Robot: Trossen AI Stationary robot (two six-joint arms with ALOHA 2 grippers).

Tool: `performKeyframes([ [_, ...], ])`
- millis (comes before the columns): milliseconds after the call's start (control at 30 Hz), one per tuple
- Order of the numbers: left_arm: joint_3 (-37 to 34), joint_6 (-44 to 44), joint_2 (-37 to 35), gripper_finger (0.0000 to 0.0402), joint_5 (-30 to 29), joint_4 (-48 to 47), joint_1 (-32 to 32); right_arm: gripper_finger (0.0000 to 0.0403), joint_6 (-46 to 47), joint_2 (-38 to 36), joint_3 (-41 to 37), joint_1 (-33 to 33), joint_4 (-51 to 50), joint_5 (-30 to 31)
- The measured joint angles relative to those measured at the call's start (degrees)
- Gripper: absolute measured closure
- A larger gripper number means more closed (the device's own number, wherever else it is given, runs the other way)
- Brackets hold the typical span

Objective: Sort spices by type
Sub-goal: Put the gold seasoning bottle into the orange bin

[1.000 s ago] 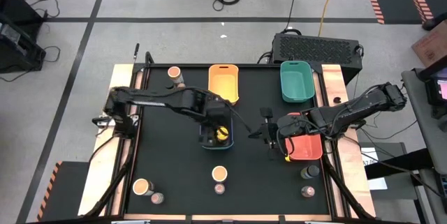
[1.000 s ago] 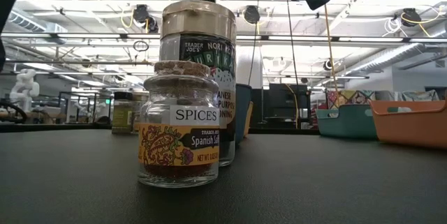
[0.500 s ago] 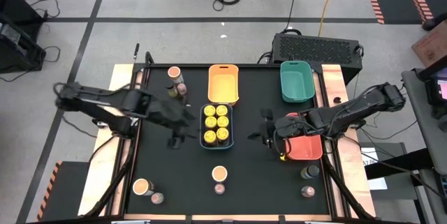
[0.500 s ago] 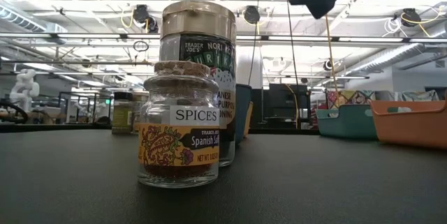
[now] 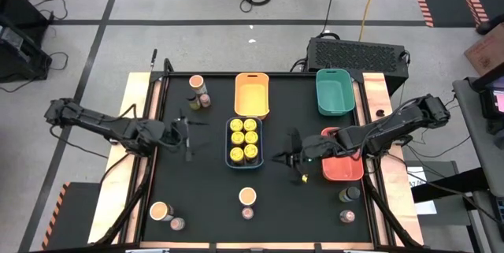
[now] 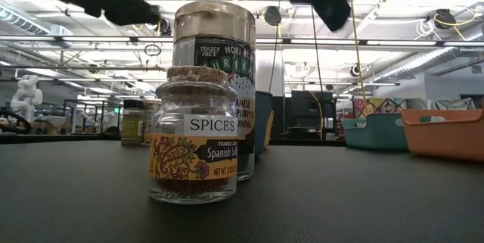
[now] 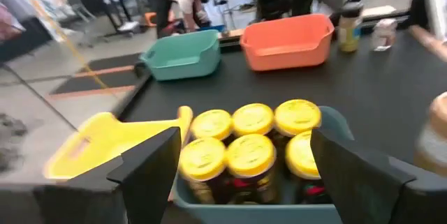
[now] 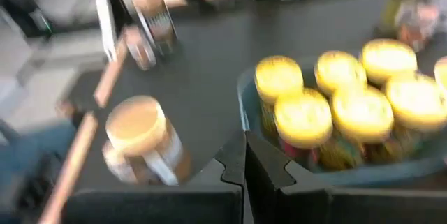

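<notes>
Six yellow-lidded spice jars [image 5: 243, 140] stand in a blue tray [image 5: 229, 161] at the table's middle. My left gripper [image 5: 187, 132] hangs open to the tray's left, pointing at it; in the left wrist view its fingers [image 7: 150, 161] frame the jars [image 7: 253, 121] without touching them. My right gripper [image 5: 287, 158] is shut with nothing in it, right of the tray and above the table; its wrist view shows the jars [image 8: 349, 102] and a peach-topped tub [image 8: 142, 137]. Other spice jars stand on their bases near the table's edges.
A yellow tray [image 5: 252, 94] and a green tray [image 5: 334, 91] stand at the far side, a red tray [image 5: 344, 166] at the right. Jars stand at the far left [image 5: 198, 91], near middle [image 5: 247, 202], near left [image 5: 164, 214] and near right [image 5: 347, 204].
My left gripper has drawn back from above the blue tray toward the table's left edge, sinking and tipping from pointing down to nearly level, still open. The six jars in the tray now show uncovered. My right gripper has rolled and shifted a little toward the blue tray.
</notes>
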Motion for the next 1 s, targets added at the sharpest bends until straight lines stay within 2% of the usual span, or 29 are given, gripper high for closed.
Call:
performKeyframes([
  [233, -0.07, 5.06, -5.38, 0.0080, 4.25, -2.76, 2.71, 0.0403, 1.83, 0.62, 0.09, 0.31, 18.30, -0.07],
  [333, -0.07, 6.00, -6.31, 0.0080, 6.76, -3.19, 3.98, 0.0403, 4.70, 2.33, 0.51, 1.11, 20.16, -1.67],
  [500, -0.07, 7.39, -6.43, 0.0080, 8.82, -2.42, 7.73, 0.0403, 7.32, 8.22, 6.20, 3.17, 19.75, -4.82],
  [600, -0.04, 7.56, -5.80, 0.0080, 10.97, -0.14, 10.53, 0.0403, 6.04, 12.48, 12.47, 4.24, 13.32, -6.52],
  [867, -0.02, 7.04, -2.73, 0.0080, 20.71, 1.53, 15.03, 0.0401, -0.67, 25.04, 35.94, 5.59, -20.63, -6.17],
  [1000, -0.02, 7.12, -1.37, 0.0080, 21.48, 1.97, 15.95, 0.0381, -9.06, 31.07, 45.34, 5.63, -28.95, -5.96],
])
